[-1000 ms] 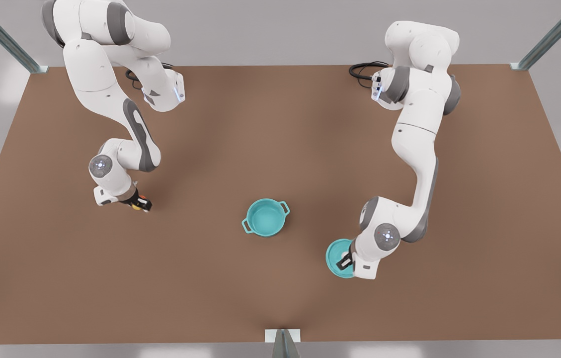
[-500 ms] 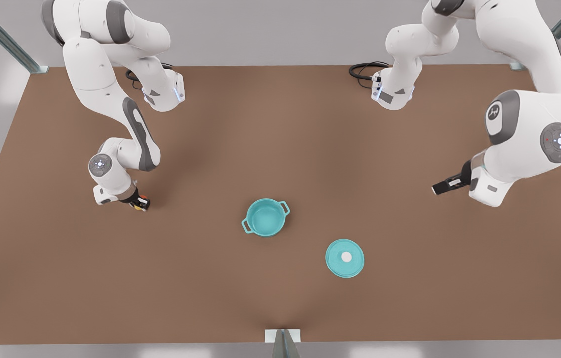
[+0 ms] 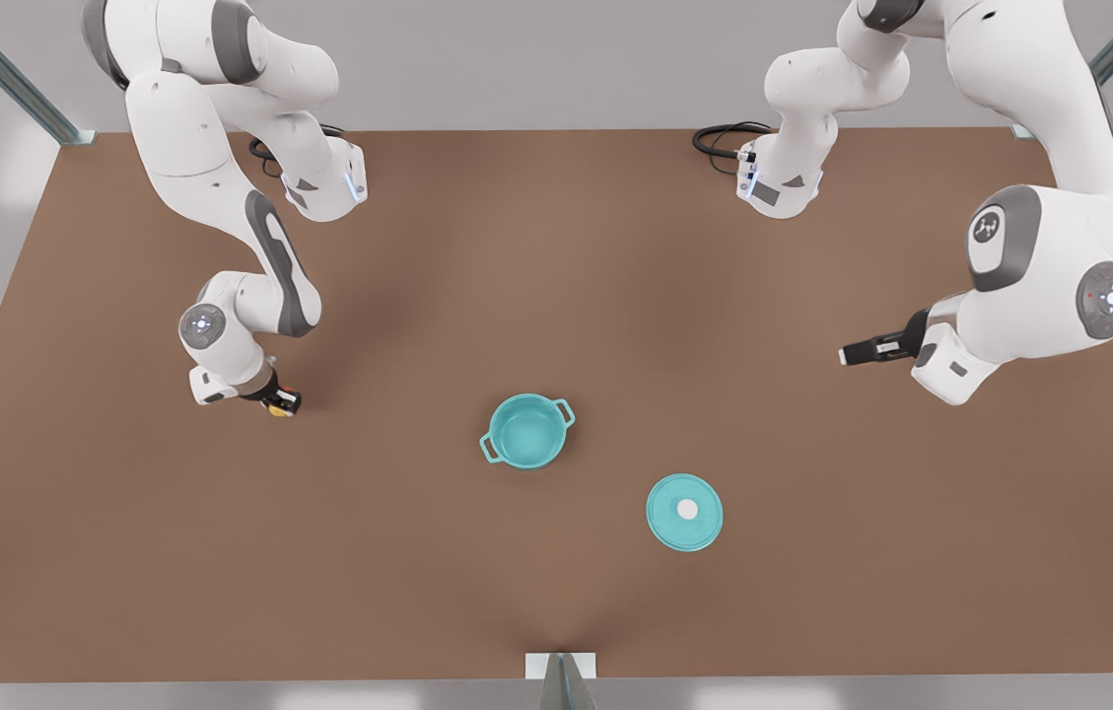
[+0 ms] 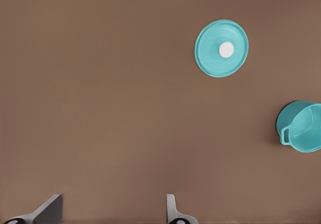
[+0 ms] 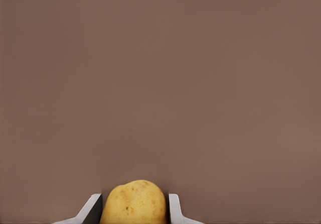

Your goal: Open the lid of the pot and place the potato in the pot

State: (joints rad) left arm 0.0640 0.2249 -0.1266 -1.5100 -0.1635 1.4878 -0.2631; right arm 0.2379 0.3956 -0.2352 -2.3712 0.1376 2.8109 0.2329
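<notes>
Front view: your pot (image 3: 527, 431) sits uncovered at table centre, the lid (image 3: 684, 512) flat on the table at its 4 o'clock, well apart. Your right gripper (image 3: 277, 402), out at the pot's 9 o'clock, points down from a bent arm and pinches the potato (image 3: 275, 410). Your left gripper (image 3: 857, 353) is at 2 o'clock, raised, forearm near level.

Left wrist view: your fingers (image 4: 171, 211) are spread wide, nothing between them; lid (image 4: 221, 48) and pot (image 4: 302, 126) lie beyond.

Right wrist view: the potato (image 5: 134, 202) is clamped between both fingers (image 5: 173, 207) over bare table (image 5: 160, 83).
</notes>
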